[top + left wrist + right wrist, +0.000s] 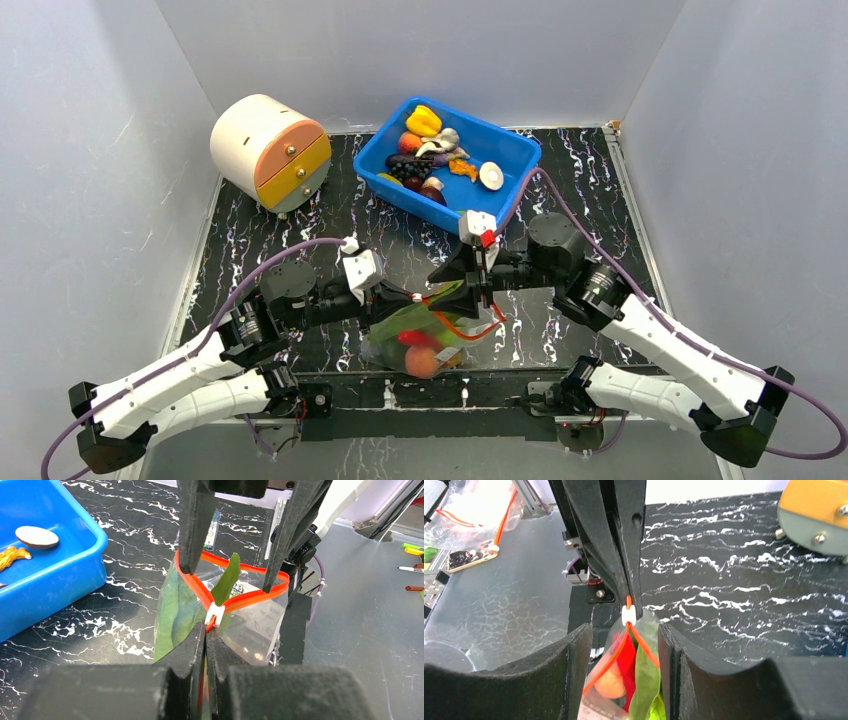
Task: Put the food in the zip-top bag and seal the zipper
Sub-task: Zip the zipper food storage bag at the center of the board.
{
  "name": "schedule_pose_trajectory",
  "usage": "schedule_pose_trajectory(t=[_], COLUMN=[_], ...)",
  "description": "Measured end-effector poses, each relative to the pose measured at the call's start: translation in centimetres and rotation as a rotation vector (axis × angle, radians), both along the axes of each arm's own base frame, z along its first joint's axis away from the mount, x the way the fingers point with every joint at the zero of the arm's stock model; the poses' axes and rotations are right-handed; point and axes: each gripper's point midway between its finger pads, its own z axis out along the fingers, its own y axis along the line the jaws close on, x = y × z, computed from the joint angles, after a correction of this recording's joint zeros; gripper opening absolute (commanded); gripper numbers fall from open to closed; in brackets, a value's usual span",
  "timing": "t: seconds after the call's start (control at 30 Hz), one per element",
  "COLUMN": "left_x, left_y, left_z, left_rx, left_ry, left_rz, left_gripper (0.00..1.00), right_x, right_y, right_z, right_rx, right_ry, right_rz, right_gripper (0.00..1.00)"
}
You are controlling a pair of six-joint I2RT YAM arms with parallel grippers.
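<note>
Two hands meet over the zip-top bag (pixel 402 330) at the table's (pixel 590 200) near edge. The left hand (pixel 206 630) pinches the zipper (pixel 250 596) beside its white slider (pixel 214 614), and the right hand (pixel 624 630) stands parted astride the mouth.

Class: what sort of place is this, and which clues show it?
Probably a robot lab cell: plain walls around a marbled table, two bolted arms, toy food in a blue bin.
</note>
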Motion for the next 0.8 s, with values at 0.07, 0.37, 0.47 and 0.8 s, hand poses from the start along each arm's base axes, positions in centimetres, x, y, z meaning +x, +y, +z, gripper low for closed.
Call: schedule_pose_trajectory(t=[0.07, 0.37, 0.47, 0.8], left_x=[0.0, 0.0, -0.1, -0.1], left_y=[0.0, 0.0, 0.0, 0.3], left_z=[0.0, 0.2, 0.4, 0.0], left_rx=[-0.001, -0.005, -0.008, 0.013], left_ry=[0.001, 0.007, 0.008, 0.023], left_rz=[0.000, 0.001, 0.001, 0.011], left_gripper=[0.00, 0.00, 0.00, 0.00], right_x=[0.2, -0.2, -0.6, 0.7], right_y=[0.5, 2.6, 3.0, 3.4], right_z=[0.3, 0.3, 0.0, -1.1], right_rx=[0.016, 0.040, 0.035, 0.000], right_ry=[-0.023, -0.065, -0.067, -0.095], right_rz=[0.014, 0.072, 0.079, 0.008], right_gripper=[0.48, 0.44, 0.36, 0.00])
